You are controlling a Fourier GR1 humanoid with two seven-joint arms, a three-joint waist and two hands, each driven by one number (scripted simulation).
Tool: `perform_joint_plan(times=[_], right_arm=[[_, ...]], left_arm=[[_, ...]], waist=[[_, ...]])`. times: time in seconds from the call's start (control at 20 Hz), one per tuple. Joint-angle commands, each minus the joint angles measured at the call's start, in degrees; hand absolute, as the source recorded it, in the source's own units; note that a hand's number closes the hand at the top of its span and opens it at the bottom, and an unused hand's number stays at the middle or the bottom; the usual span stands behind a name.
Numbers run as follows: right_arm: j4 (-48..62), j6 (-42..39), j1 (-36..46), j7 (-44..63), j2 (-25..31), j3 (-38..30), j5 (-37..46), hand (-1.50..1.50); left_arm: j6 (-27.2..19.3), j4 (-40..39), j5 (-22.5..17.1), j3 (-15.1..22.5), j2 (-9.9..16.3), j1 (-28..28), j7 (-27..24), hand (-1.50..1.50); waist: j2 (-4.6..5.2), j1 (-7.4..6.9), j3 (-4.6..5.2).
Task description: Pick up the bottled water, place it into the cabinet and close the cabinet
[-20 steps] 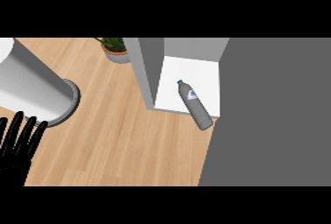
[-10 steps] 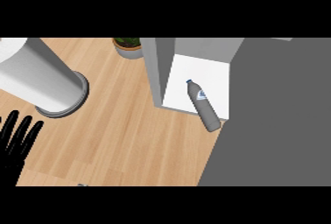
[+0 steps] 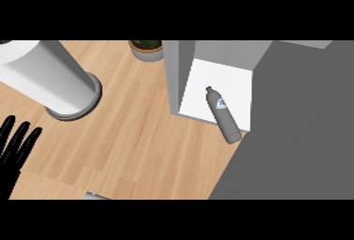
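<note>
Head view gives me the bottle [image 3: 223, 115] lying on its side on the cabinet's [image 3: 228, 51] white floor, cap toward the back, base poking past the front lip over the desk [image 3: 145, 136]. My left hand [image 3: 17, 145] rests at the view's left edge, fingers straight and spread, holding nothing; I can't see the right hand. Bare wood lies wide between hand and cabinet. A paper-towel roll [image 3: 48, 79] stands upper left, a potted plant [image 3: 146, 48] beside the cabinet's wall.

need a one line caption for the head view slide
Water bottle lies in the open cabinet, base past the shelf's front edge; left hand open at left.
</note>
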State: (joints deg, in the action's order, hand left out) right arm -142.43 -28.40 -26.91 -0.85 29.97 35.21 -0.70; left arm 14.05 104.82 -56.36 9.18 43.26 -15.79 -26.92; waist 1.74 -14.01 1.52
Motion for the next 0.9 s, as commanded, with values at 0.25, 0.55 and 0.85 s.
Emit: perform_joint_plan(times=[0.25, 0.55, 0.85], right_arm=[[-0.5, -1.6, 8.1, 6.9, -0.9, 4.8, 1.4, 1.5], [0.2, -0.3, 8.8, 7.3, -2.9, 4.5, -0.8, 1.5], [1.9, -1.4, 7.4, 7.2, -3.7, 6.4, -5.0, 1.5]], left_arm=[[0.9, -1.1, -0.8, -1.1, 1.0, 0.9, 0.7, -1.5], [1.2, -1.0, -1.2, -1.6, 1.1, 1.3, 0.6, -1.5], [2.3, -1.5, -1.9, -2.2, 1.5, 1.7, 0.6, -1.5]], waist=[[0.6, 0.16, 0.26], [0.79, 0.55, 0.19], [2.29, -0.8, 0.11]])
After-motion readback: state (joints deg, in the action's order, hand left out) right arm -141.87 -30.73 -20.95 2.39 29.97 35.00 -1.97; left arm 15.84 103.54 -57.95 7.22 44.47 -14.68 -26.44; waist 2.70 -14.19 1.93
